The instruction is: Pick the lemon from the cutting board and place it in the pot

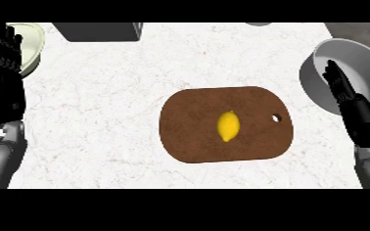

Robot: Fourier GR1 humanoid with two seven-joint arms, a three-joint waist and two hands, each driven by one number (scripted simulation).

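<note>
Hands flank board; lemon central.

Just one view here, head cam looking steeply down at the counter. Cutting board sits center-right of frame, forearms poking in from the lower corners.

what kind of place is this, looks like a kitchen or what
Most likely a kitchen counter. A pale marbled countertop carries a brown cutting board with a lemon lying on it, and a grey pot sits at the right edge, partly behind the right robot hand.
</note>
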